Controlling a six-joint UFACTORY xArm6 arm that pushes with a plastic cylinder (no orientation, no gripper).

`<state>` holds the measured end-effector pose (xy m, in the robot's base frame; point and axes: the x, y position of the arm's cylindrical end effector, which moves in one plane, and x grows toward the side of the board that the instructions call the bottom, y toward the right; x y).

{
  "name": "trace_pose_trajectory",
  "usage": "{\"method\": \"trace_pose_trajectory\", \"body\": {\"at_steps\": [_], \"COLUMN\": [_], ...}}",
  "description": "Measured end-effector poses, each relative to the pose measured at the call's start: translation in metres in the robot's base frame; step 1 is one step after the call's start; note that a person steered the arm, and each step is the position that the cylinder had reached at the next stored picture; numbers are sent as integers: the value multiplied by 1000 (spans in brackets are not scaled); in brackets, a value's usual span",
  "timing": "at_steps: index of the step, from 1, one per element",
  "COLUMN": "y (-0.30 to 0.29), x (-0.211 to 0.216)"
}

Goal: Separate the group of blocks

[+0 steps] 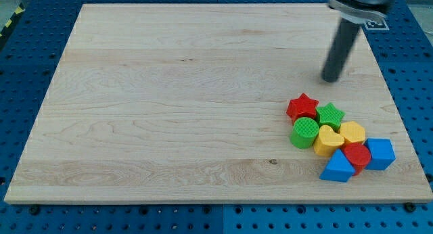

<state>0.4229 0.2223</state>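
my tip (331, 79) behind red star (302, 105), apart

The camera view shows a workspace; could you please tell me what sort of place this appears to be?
Probably a robotics lab bench: a pale wooden board lies on a blue perforated metal table, and my tip rests behind a cluster of coloured toy blocks, nearest the red star block.

No text, number or brand can be read anywhere. Only a small white tag with black marks (376, 22) shows, just beside the dark straight rod (340, 50) on the view's right; its marks are too small to read.
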Motion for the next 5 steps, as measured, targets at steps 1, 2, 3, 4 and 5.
{"method": "trace_pose_trajectory", "body": {"at_steps": [1, 2, 3, 4, 5], "y": [50, 76, 80, 33, -9], "x": [40, 107, 167, 185, 185]}}
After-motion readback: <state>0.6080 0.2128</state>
